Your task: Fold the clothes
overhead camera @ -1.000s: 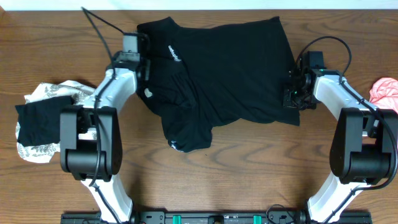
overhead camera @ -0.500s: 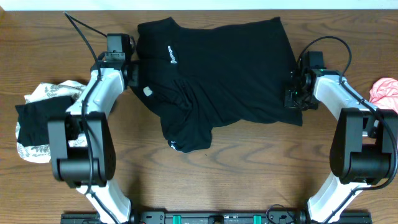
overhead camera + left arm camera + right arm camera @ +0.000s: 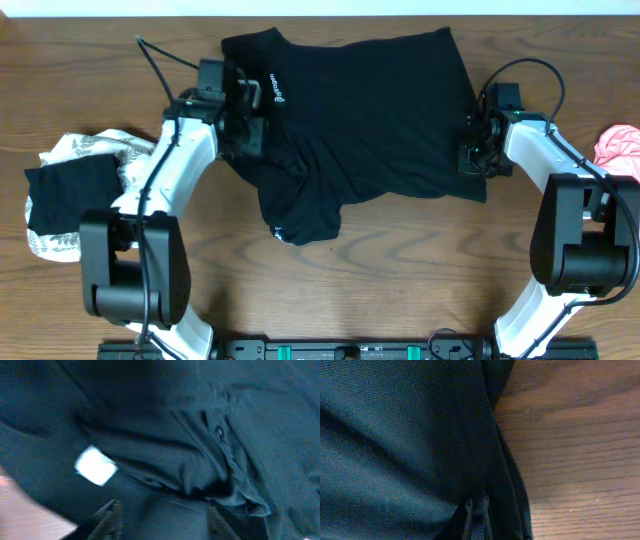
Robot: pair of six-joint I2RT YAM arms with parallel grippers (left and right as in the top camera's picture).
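The black shirt (image 3: 370, 110) lies spread across the far middle of the table, with white lettering near its collar and a bunched lobe toward the front. My left gripper (image 3: 247, 115) is open over the shirt's left side; the left wrist view shows its fingers (image 3: 162, 515) apart above the button placket (image 3: 220, 435) and a white tag (image 3: 95, 465). My right gripper (image 3: 472, 150) is at the shirt's right edge, its fingers (image 3: 476, 510) pinched shut on a fold of the black fabric (image 3: 395, 435).
A white leaf-print garment (image 3: 85, 150) with a black piece (image 3: 65, 195) on it lies at the left. A pink garment (image 3: 620, 150) lies at the right edge. Wooden table (image 3: 420, 270) shows in front of the shirt.
My left arm swung out to the left off the shirt, then came back right over the shirt's collar area. The right arm and the shirt's right edge have not moved.
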